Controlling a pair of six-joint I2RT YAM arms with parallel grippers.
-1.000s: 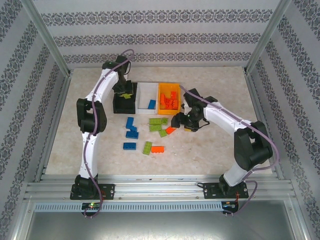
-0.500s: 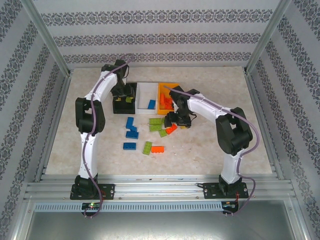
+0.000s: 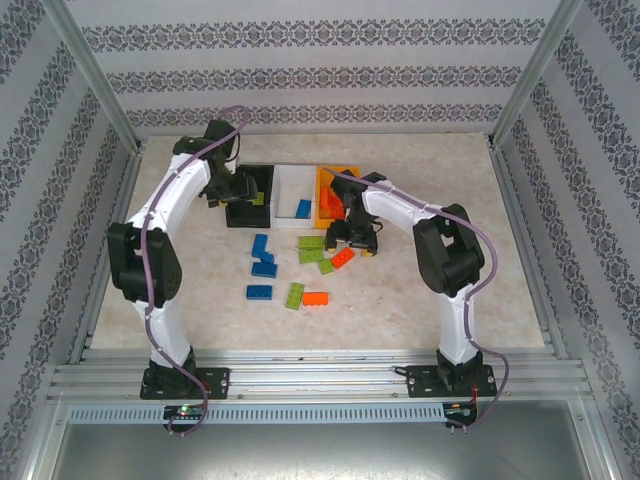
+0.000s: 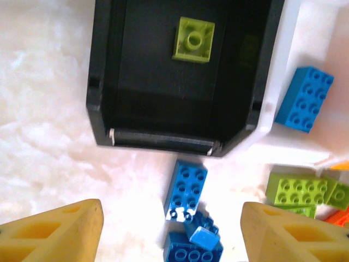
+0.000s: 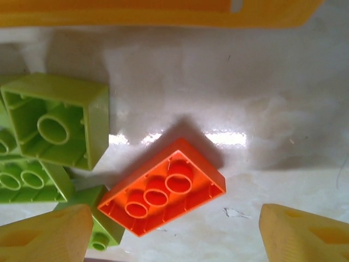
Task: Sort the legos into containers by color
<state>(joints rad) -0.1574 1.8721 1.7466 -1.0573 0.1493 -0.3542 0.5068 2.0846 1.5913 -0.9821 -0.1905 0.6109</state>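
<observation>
While left gripper [image 4: 170,210] and right gripper [image 5: 174,215] gape empty, green bricks [image 5: 60,120] crowd the orange brick [image 5: 163,194], perhaps touching.

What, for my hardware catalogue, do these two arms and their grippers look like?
Both the left arm and right arm have white shells, black joints and black bases, with a purple cable running along each. The left gripper and right gripper carry yellow wedge-shaped fingers with recessed ribbing.

A lime green brick [image 4: 193,39] lies in the black bin [image 4: 103,71], blue bricks [image 4: 186,189] just outside.
</observation>
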